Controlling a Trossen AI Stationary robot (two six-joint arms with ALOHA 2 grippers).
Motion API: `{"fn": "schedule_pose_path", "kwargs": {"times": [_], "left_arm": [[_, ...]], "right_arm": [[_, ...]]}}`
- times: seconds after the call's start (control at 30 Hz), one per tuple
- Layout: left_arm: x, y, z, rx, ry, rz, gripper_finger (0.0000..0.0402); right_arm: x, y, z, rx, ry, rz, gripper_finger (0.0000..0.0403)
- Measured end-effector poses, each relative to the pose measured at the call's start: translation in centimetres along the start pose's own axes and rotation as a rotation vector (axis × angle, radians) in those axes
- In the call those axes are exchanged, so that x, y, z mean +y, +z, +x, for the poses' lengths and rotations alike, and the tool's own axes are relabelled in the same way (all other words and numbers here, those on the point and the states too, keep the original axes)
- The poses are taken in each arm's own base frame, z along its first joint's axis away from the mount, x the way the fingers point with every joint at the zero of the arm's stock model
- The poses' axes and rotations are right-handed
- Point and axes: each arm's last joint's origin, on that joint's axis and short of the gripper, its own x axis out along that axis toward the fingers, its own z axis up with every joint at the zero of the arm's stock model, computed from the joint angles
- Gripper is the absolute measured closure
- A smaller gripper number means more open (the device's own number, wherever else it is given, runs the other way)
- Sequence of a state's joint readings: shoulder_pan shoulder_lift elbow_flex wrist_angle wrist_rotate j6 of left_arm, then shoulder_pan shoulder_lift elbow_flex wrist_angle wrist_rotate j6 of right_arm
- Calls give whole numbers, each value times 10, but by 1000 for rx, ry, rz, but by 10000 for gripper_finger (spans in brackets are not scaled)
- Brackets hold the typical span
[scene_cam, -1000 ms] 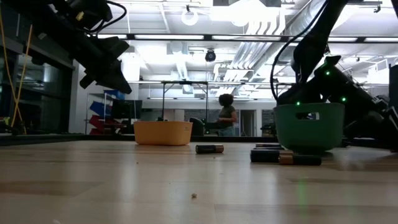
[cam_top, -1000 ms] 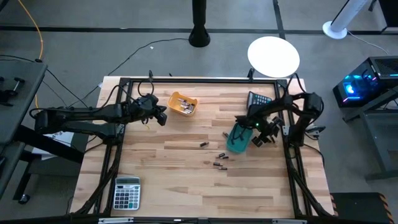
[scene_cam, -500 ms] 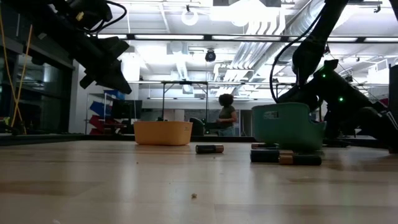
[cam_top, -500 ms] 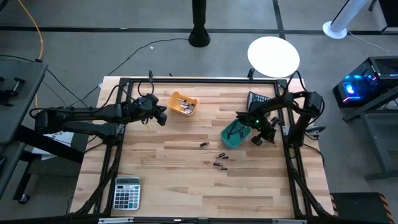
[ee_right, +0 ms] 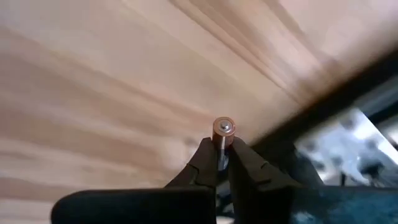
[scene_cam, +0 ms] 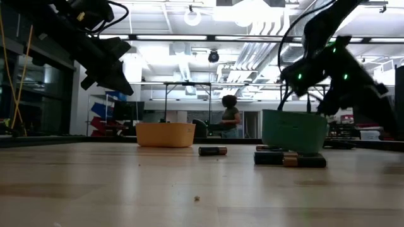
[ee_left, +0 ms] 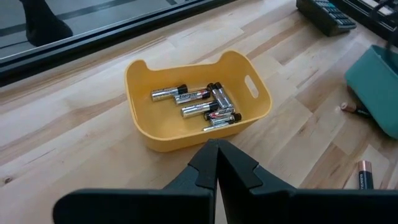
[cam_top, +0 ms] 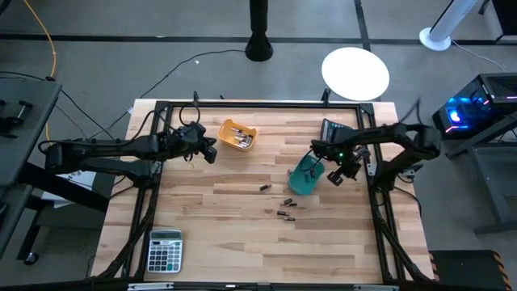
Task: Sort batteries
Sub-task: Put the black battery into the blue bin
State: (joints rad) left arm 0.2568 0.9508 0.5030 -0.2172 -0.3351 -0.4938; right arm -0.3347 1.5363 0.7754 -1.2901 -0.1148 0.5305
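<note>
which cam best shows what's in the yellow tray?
Left wrist view: it looks down into the yellow tray, showing silvery batteries inside. High view shows them only as tiny specks. Low view shows just the tray's outer wall. Right wrist view misses the tray.

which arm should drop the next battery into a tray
Likely the right. The right gripper already pinches a battery and hovers beside the teal tray. The left gripper is shut and empty near the yellow tray.
</note>
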Motion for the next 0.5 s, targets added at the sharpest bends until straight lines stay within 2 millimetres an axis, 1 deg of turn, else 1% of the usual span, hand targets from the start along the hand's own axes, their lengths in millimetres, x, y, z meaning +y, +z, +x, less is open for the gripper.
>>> {"fn": "schedule_pose_path", "kwargs": {"times": [0.13, 0.3, 0.4, 0.5], "left_arm": [[0, 0, 0, -3, 7, 0, 402], [0, 0, 0, -4, 7, 0, 401], [0, 0, 0, -4, 7, 0, 402], [0, 0, 0, -3, 7, 0, 402]], "right_arm": [[-6, -13, -23, -67, 2, 39, 401], [-8, -25, -60, -222, 105, 85, 402], [-6, -30, -85, -338, 191, 81, 402], [3, -28, -107, -468, 350, 29, 402]]}}
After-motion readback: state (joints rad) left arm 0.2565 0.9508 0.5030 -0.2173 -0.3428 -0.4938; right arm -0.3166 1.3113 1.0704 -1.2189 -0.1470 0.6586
